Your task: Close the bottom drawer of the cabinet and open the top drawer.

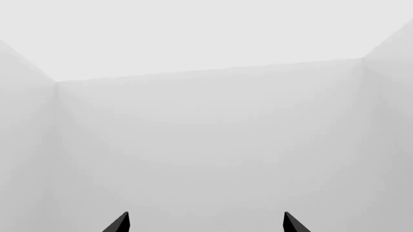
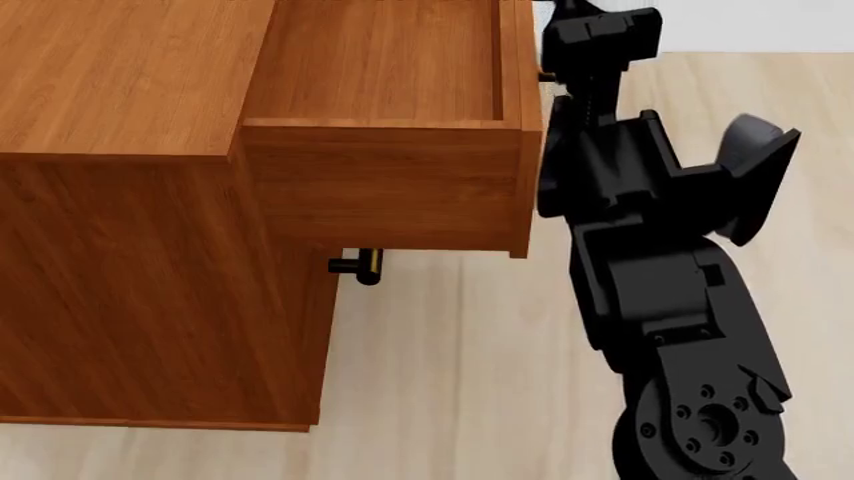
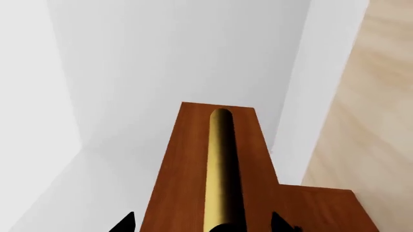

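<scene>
Brass handle (image 3: 221,169) lies between right gripper (image 3: 203,223) fingertips.

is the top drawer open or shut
Open: the top drawer juts out from the cabinet, its empty inside showing.

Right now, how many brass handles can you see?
2. One bar handle runs between the right gripper fingertips; a handle end pokes out beneath the open top drawer. Others may be hidden.
</scene>
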Controlling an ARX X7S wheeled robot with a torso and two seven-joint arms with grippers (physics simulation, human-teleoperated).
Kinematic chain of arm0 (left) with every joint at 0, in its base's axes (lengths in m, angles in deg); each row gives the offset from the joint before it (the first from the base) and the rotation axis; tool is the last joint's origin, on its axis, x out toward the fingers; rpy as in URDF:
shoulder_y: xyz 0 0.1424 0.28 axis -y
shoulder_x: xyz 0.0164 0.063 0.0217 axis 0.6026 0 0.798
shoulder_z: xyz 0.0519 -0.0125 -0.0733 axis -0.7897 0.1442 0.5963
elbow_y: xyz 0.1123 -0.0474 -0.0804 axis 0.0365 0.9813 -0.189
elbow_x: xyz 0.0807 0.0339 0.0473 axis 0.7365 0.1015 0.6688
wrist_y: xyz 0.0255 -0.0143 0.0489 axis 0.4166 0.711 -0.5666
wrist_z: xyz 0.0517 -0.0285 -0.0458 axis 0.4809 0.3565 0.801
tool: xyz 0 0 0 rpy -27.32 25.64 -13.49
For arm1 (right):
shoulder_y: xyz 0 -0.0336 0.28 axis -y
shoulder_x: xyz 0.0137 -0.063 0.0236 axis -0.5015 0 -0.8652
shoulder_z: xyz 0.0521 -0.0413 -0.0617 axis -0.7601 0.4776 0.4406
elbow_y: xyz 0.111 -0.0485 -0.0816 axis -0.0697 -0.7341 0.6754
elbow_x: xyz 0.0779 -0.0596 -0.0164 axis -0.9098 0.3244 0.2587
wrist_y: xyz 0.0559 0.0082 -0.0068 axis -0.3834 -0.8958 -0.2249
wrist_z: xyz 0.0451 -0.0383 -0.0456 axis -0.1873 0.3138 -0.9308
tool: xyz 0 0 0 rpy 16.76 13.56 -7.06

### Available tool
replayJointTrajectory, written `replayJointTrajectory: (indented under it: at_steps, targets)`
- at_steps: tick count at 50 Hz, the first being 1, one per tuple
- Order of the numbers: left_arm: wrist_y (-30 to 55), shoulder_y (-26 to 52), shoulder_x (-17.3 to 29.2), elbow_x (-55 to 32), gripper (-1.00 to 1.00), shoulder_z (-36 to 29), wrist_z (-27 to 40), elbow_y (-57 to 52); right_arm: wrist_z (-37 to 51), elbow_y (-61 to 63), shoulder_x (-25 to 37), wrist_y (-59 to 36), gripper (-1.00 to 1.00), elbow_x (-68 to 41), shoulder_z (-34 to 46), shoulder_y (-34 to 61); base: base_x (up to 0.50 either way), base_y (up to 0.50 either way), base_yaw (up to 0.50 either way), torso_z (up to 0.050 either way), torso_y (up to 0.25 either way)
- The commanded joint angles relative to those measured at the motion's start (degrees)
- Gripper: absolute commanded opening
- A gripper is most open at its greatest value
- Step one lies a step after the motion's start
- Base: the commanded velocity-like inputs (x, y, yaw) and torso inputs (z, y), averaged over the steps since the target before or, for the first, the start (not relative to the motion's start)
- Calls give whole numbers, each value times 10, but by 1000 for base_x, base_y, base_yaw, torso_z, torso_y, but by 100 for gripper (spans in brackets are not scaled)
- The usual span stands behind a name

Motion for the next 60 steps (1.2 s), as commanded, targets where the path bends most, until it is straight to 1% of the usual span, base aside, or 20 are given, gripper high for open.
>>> replayJointTrajectory:
  at_steps: [1, 14, 37, 46, 49, 60]
  targets:
    - [-2, 1, 1, 0, 100, -2, 1, 0, -2, -18, -2, 3, 100, 0, -2, -7, 0, 0, 0, 0, 0]
    - [-2, 1, 5, -5, 100, -1, 4, -1, -2, -22, 0, 6, 100, 0, -6, -10, 0, 0, 0, 0, 0]
    - [-4, 8, 5, -7, 100, -8, 7, 2, 31, 45, 54, 44, 100, 24, -31, -23, 0, 0, 0, 0, 0]
    - [-5, 10, 5, -7, 100, -10, 7, 4, 104, 66, 98, 50, 100, 106, 12, 10, 0, 0, 0, 0, 0]
    - [-9, 6, 4, -4, 100, -11, 6, 5, 138, 69, 120, 28, 100, 152, 44, 41, 0, 0, 0, 0, 0]
    - [-18, -3, 5, 5, 100, -16, 3, 10, 192, 68, 157, -32, 100, 227, 98, 98, 0, 0, 0, 0, 0]
